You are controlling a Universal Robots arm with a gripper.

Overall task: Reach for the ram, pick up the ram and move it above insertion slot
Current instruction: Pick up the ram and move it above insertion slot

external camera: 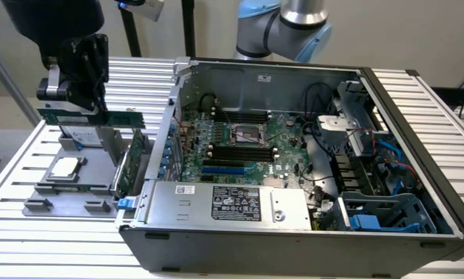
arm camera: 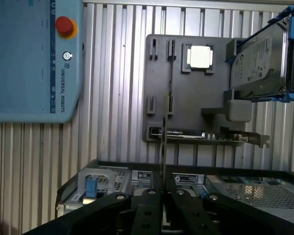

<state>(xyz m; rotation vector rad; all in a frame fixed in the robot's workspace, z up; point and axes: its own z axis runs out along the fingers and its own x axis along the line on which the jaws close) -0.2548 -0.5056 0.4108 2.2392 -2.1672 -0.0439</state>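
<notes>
The ram (external camera: pixel 123 120) is a long thin green stick held level above the grey fixture plate (external camera: pixel 38 192), on the exterior view's left of the computer case. My gripper (external camera: pixel 88 109) is shut on its middle from above. In the wrist view the ram (arm camera: pixel 163 142) shows edge-on as a thin line running out from between the black fingers (arm camera: pixel 149 205) of my gripper (arm camera: pixel 163 188). The black memory slots (external camera: pixel 236 154) lie on the motherboard inside the open case, well to the exterior view's right of the gripper.
The fixture plate (arm camera: pixel 186 112) carries a processor chip (arm camera: pixel 200 56), a hard drive (arm camera: pixel 264 58) in a blue-edged holder and a larger green expansion card (arm camera: pixel 206 134). A teach pendant (arm camera: pixel 34 58) lies on the slatted table. The case wall (external camera: pixel 166 133) stands between gripper and motherboard.
</notes>
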